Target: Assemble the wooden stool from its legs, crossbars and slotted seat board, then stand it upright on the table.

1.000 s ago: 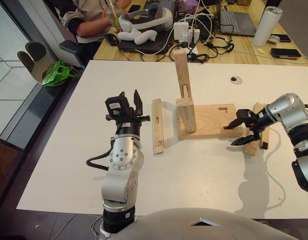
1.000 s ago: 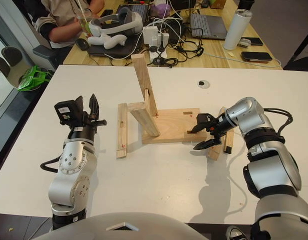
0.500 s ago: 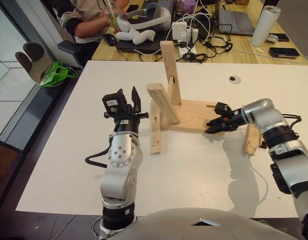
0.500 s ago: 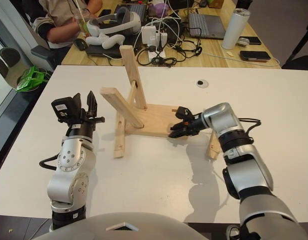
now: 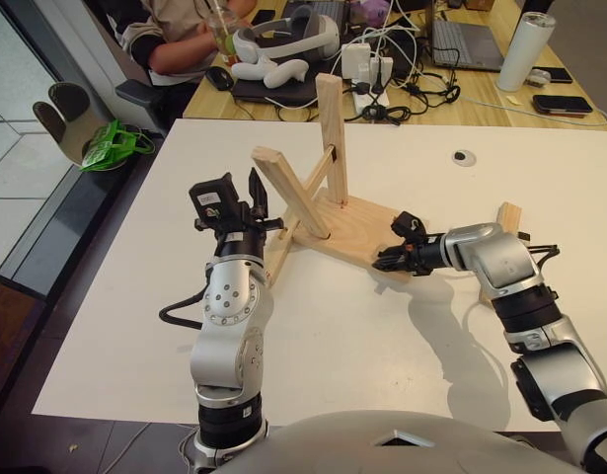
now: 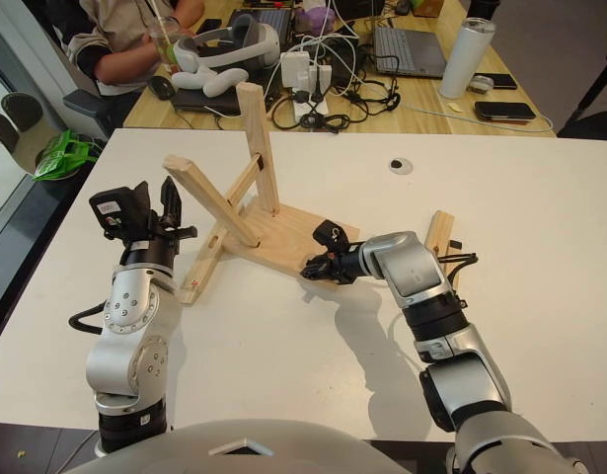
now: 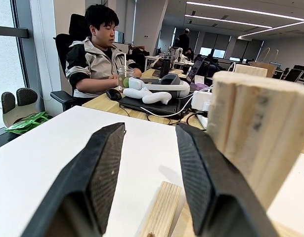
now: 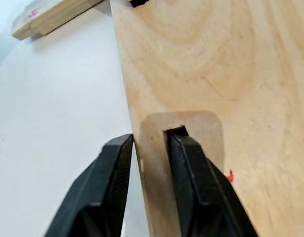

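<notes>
Pinching the seat board (image 5: 360,229) by its near edge: right hand (image 8: 151,144); left hand (image 7: 149,132) spread beside the legs (image 5: 289,190).

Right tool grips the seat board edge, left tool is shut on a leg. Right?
Wrong on the left. The right tool does grip the seat board edge, but the left tool is open and holds nothing; the left wrist view shows it.
</notes>
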### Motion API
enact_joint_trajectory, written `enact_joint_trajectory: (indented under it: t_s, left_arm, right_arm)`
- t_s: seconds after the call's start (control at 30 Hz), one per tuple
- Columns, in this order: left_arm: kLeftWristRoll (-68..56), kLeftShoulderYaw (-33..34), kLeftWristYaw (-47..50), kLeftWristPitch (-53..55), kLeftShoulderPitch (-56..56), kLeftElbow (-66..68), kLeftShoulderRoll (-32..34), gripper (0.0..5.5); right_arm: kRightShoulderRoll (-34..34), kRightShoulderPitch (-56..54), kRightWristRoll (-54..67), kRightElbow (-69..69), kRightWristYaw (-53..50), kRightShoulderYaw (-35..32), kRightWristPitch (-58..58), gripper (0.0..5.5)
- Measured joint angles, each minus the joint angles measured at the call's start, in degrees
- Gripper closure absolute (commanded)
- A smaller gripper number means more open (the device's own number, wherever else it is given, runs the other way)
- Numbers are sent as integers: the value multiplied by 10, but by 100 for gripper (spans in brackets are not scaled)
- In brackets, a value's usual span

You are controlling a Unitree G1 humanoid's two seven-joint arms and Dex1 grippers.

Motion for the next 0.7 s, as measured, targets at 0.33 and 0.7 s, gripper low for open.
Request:
enact_joint_trajectory:
  t_s: [0.33,0.7]
  left_arm:
    - [-1,13,-9,1,-12,7,-1,360]
    - [-9,23,-45,8,-45,21,9,360]
  right_arm:
    - [171,62,3,-88,-287,-147,101,443]
    - [302,11,5,90,-634,-212,-122,446]
